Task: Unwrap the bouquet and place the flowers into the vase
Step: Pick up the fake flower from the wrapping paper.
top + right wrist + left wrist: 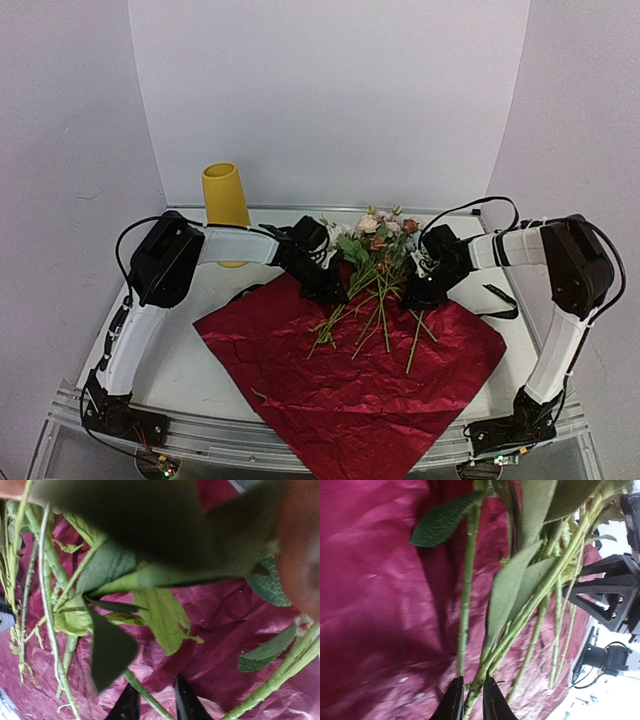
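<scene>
1. Landmark: the dark red wrapping paper [340,390], spread open and flat on the tabletop [190,370].
2. The flowers [378,268] are found lying on the paper's far half. The blooms are at its far edge and the cut stem ends are fanned toward its middle. The long axis runs far to near, roughly flat.
3. The left end effector [328,288] is placed at the paper's far-left edge, on the left flank of the stems. In the left wrist view its fingers [451,704] are seen clenched on one green stem just below its leaves. The other stems lie loose beside it.
4. The right end effector [420,292] is placed over the paper's far-right part, on the right flank. In the right wrist view a thin stem crosses between the fingertips, but the gap shown is wider than the stem. Whether it is pinched cannot be told.
5. The yellow vase [225,205] stands upright off the paper's far-left corner, well apart from it and partly hidden by the left arm.
6. Judgement: the left arm is nearer the vase. The flowers would have to be carried far-left off the paper and turned upright, cut ends down. With one stem gripped, the rest are likely to be left behind.
</scene>
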You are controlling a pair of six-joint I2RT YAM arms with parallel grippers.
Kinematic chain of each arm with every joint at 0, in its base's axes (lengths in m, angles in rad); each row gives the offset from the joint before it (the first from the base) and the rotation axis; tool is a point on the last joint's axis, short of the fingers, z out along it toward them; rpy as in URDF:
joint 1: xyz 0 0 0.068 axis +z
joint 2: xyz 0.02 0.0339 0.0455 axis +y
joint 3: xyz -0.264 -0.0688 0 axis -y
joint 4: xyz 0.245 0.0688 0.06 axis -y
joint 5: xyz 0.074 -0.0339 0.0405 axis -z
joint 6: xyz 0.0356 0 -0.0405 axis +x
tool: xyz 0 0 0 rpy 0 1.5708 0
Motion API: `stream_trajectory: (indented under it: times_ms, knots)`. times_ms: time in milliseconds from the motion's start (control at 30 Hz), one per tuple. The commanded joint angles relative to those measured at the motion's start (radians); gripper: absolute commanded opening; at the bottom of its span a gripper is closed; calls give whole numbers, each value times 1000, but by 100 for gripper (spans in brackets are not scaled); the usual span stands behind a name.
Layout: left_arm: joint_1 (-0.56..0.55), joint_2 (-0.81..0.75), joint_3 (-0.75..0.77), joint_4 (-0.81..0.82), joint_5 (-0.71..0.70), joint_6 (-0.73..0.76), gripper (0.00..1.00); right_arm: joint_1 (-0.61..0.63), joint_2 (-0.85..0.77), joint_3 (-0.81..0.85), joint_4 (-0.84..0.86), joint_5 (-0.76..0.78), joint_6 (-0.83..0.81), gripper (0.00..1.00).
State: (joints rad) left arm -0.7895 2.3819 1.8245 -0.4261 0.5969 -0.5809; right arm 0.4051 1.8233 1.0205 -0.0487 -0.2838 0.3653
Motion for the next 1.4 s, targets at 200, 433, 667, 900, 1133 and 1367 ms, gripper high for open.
stream_trajectory:
  times_ms: [200, 433, 667, 900, 1133, 1367]
  knots:
    - [-41, 37, 142, 16, 85, -83, 11, 119, 16, 105, -5, -66, 148, 19]
    - [-54, 55, 165, 38, 103, -115, 11, 185, 51, 173, 26, -104, 226, 20]
    - [-54, 8, 122, 46, 53, -104, 17, 202, 56, 167, 38, -117, 250, 32]
    - [-52, -80, 20, 44, -58, -86, 41, 202, -60, 63, 41, -38, 302, 45]
    - [-54, -124, -12, 44, -135, -97, 54, 201, -182, -26, 36, 83, 384, 55]
    - [-59, -158, -20, 44, -196, -101, 56, 166, -262, -87, -5, 208, 472, 54]
